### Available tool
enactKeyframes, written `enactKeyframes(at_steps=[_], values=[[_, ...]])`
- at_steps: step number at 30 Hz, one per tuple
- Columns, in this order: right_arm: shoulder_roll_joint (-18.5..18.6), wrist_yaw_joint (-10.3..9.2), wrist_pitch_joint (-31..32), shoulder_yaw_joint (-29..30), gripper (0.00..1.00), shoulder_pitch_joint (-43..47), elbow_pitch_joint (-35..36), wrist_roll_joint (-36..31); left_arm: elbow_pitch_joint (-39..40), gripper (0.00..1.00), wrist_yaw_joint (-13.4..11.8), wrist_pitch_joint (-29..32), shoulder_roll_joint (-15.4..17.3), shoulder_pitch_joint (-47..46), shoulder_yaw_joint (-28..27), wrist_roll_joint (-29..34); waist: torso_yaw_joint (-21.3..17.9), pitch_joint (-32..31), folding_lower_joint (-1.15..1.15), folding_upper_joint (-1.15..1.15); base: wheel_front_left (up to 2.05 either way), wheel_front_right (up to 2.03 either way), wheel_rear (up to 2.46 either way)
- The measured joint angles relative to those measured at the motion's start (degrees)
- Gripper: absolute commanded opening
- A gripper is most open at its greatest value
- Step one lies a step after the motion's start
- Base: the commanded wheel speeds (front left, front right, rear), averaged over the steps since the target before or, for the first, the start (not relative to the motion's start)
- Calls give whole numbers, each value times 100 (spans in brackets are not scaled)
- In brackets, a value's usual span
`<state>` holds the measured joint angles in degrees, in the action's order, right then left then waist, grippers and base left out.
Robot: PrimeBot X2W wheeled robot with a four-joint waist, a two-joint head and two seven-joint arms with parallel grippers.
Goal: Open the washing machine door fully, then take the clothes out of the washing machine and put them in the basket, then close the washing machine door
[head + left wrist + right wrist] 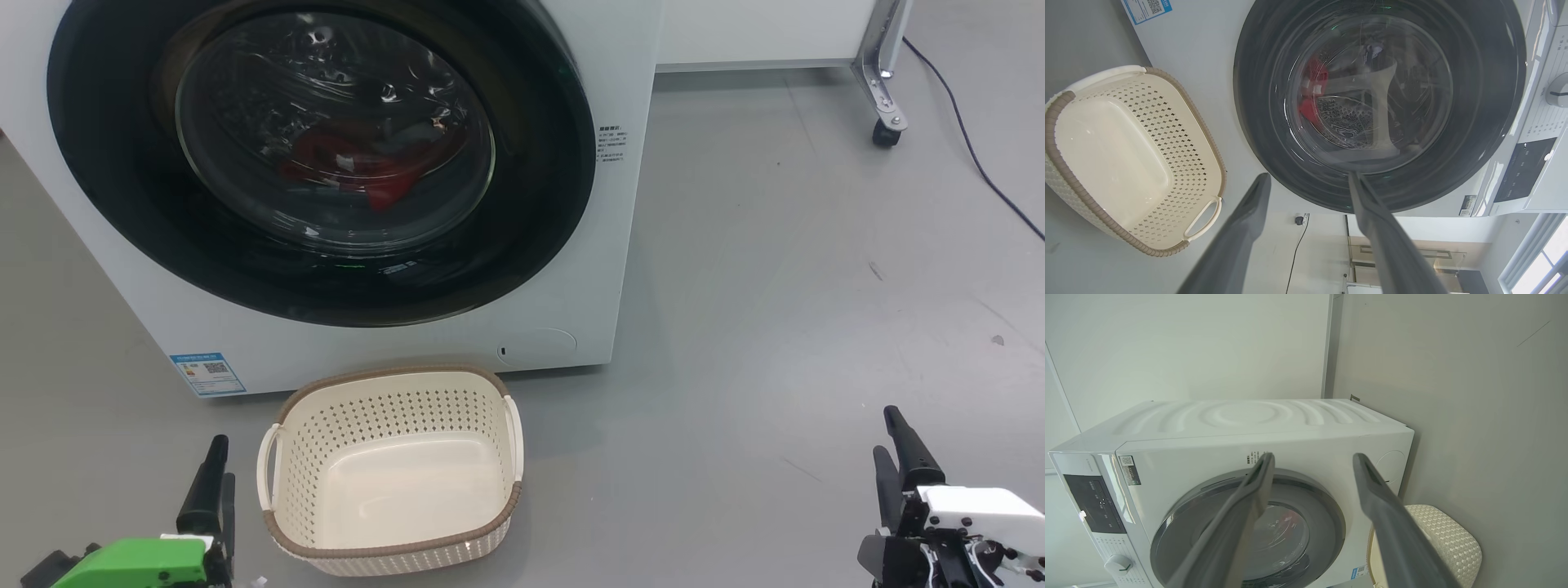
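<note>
The washing machine (pixel 620 269) is a white front-loader, and its door (pixel 106 163), black-rimmed with a glass centre, sits flat against the front. Red clothes (pixel 351 163) show through the glass inside the drum. The cream basket (pixel 384 412) stands on the floor just before the machine with nothing in it. My left gripper (pixel 219 482) is low at the left, beside the basket. In the left wrist view, the left gripper (pixel 1308 177) is open and points at the door's rim (pixel 1257 102). My right gripper (pixel 888 437) is low at the right, well away from the machine; the right gripper (pixel 1314 457) is open and holds nothing.
A metal frame leg with a caster (pixel 886 126) stands at the back right, with a black cable (pixel 971 155) trailing over the grey floor. The machine's control panel (pixel 1523 171) is above the door. A blue label (pixel 206 373) marks the lower left corner.
</note>
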<state>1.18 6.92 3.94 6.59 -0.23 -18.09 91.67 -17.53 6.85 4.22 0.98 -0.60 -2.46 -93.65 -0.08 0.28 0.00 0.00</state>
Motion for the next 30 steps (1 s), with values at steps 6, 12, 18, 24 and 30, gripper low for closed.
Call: enactKeyframes(at_steps=[6,12,18,24,30], values=[[33,0,-146,-44,100,-19,10,-163,66,100,0,-137,0,-47,82,134,-1,4,0,0,0,0,0],[126,0,-283,-156,100,-42,11,-494,116,100,0,-307,45,-96,215,426,0,8,0,0,0,0,0],[313,0,-439,-332,100,-54,7,-1082,119,100,0,-474,246,-128,381,1083,3,13,0,0,0,0,0],[535,-35,-588,-594,100,-158,3,-1927,108,100,0,-628,363,-237,526,1814,8,12,0,0,0,0,0],[651,-155,-715,-828,100,-196,4,-2626,185,100,-57,-705,401,-276,577,2543,14,14,0,0,0,0,0]])
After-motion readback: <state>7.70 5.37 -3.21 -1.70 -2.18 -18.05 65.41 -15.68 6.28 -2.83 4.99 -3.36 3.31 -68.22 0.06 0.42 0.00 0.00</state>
